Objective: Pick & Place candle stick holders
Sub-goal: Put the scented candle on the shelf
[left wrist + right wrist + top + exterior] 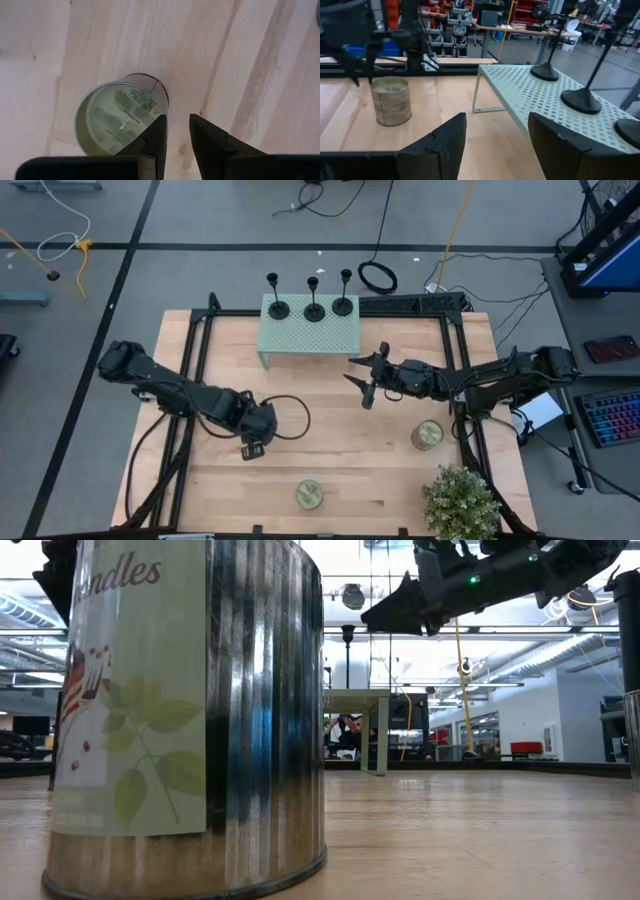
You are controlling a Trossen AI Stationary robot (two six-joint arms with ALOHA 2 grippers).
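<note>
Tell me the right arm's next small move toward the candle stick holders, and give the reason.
Probably ease the right claw forward and up toward the nearest candle stick holder on the pale green perforated stand. All three holders stand upright there, untouched, and this claw is open, empty and already facing them just off the stand's edge. The left claw waits over the table, farther away.

1. My high view looks straight down on the whole wooden table (340, 450) and some floor around it.
2. My low view sits at table-top height, facing level across; a candle tin (190, 710) stands very close and fills its left half.
3. My left wrist view points almost straight down at the same tin (120, 117) from close above.
4. My right wrist view faces across the table towards the perforated shelf (555, 100), which the high view shares.
</note>
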